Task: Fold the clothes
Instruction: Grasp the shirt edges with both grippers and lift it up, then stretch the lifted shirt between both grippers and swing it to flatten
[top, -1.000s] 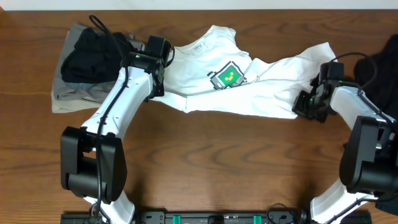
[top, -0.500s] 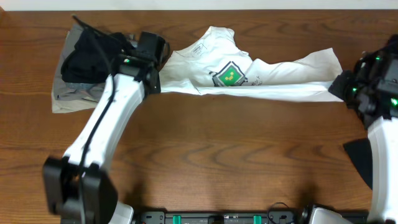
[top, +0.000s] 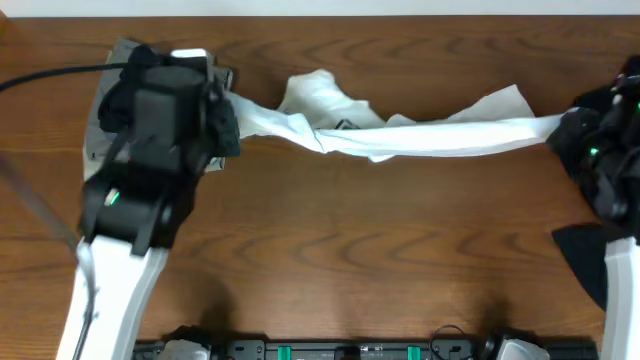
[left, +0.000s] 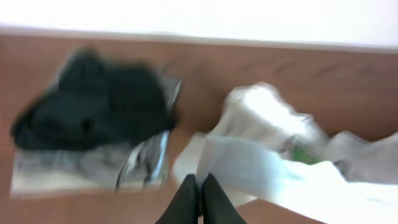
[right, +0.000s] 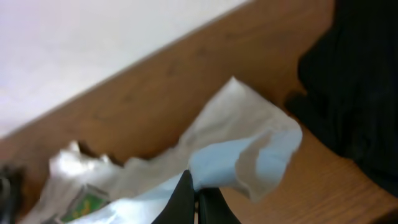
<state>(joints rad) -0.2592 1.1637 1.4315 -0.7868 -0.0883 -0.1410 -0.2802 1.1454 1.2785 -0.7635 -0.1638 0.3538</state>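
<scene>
Clamped shut on the white T-shirt (top: 430, 136): left tool (left: 200, 198), right tool (right: 196, 198). It's stretched in a band mid-frame, so a grip may slip, or it lands bunched.

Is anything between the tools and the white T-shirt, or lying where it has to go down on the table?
Nothing visible. The left tool and right tool are shut on the T-shirt, stretched between them. The table under it is bare; a black and grey pile lies to its left, a black garment to its right.
</scene>
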